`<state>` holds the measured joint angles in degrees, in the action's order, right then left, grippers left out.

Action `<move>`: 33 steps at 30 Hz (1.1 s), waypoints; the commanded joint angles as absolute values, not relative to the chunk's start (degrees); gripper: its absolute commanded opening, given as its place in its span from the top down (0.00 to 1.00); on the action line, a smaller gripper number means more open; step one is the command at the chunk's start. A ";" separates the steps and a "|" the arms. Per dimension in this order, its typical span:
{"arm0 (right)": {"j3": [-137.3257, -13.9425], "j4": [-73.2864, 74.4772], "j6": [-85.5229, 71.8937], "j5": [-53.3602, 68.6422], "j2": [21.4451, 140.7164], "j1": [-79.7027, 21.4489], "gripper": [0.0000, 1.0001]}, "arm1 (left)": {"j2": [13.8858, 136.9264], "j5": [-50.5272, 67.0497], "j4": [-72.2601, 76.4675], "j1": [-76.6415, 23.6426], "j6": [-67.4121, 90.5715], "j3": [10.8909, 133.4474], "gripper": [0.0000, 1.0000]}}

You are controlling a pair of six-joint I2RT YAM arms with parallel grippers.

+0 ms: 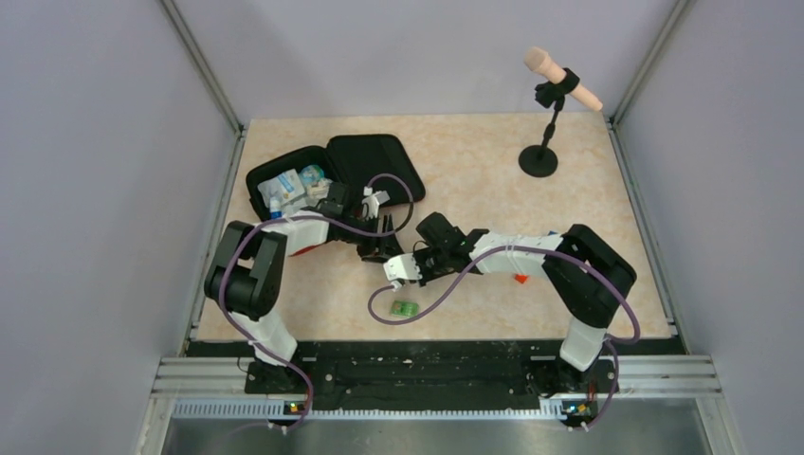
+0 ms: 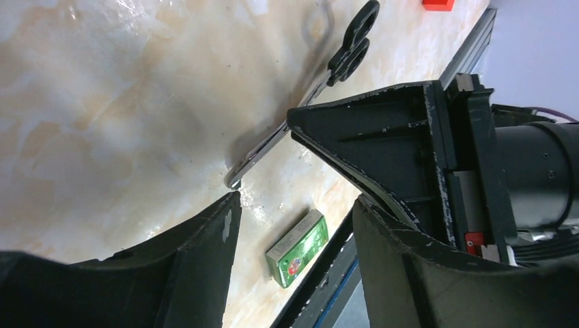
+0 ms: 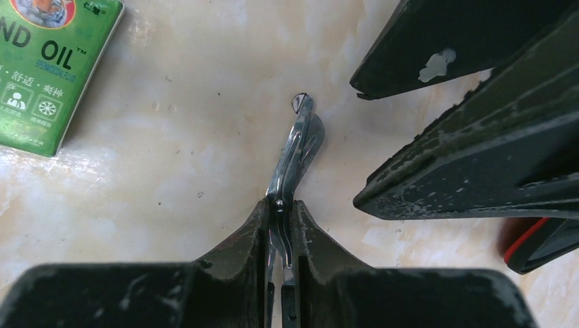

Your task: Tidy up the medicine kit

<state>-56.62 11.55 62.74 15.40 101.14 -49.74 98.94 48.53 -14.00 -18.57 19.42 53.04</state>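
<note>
Where grey walls (image 1: pixel 95 190) box the beige marbled table (image 1: pixel 493 171), black-lined clamshell medicine kit (image 1: pixel 379 163) lies open, ten o'clock; left claw (image 2: pixel 295 205) spread, right claw (image 3: pixel 280 208) pinching metal scissors (image 3: pixel 298 143).

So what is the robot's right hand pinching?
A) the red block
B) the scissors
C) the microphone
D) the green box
B: in the right wrist view the right gripper is shut on the metal scissors near their pivot, while the green box lies apart on the table.
</note>
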 commanded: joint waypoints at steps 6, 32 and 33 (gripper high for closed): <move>-53.19 14.36 61.46 13.54 104.23 -50.48 0.92 | 104.21 49.30 -15.25 -18.70 15.71 61.05 0.34; -51.83 14.74 62.18 15.12 102.85 -52.95 0.92 | 118.40 57.48 -10.00 -26.37 13.71 73.00 0.34; -51.86 14.72 62.18 15.12 102.90 -53.02 0.91 | 119.01 58.36 -10.08 -26.63 13.64 73.72 0.34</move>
